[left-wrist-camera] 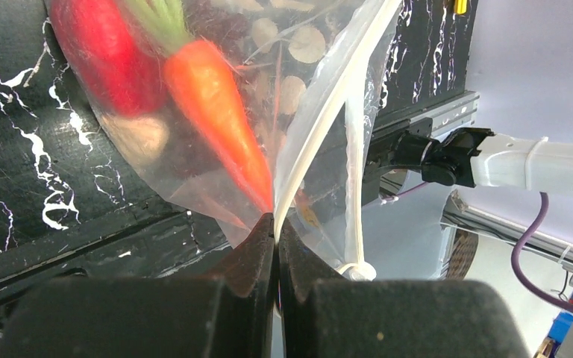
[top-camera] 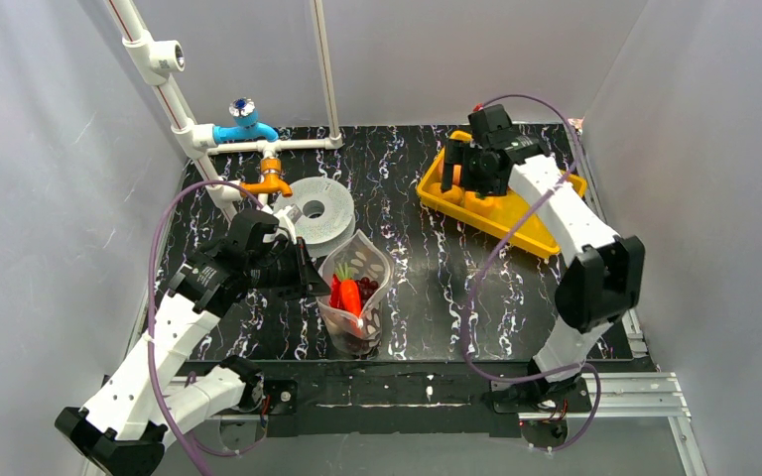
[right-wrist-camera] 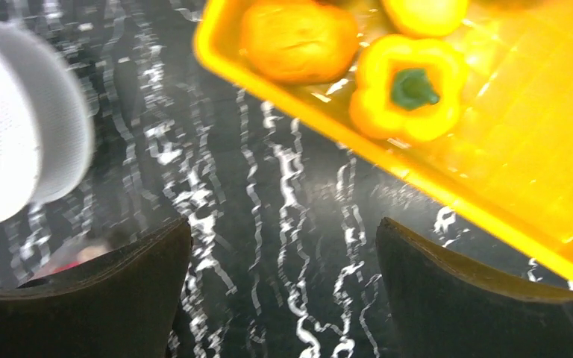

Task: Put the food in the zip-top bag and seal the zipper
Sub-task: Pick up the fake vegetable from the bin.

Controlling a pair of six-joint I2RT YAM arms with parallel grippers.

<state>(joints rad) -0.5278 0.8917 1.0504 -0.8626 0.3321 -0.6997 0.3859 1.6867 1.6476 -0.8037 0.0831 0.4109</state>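
One yellow tray [top-camera: 435, 196] well right of the zip-top bag [top-camera: 362, 260], one grey spool [top-camera: 319, 210] just behind the bag, the bag open and holding one carrot [left-wrist-camera: 216, 112] and one red piece [left-wrist-camera: 97, 52], left gripper [left-wrist-camera: 276, 227] pinching its zipper [left-wrist-camera: 321, 127], right gripper [right-wrist-camera: 283, 224] spread far right of the bag, one yellow pepper [right-wrist-camera: 410, 89] and one orange food [right-wrist-camera: 298, 37] in the tray, a third cut off

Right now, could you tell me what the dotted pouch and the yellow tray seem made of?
The clear white-dotted pouch looks like thin glossy plastic film: see-through and creased. The shallow yellow tray looks like rigid smooth plastic, probably; it shows bright glare.
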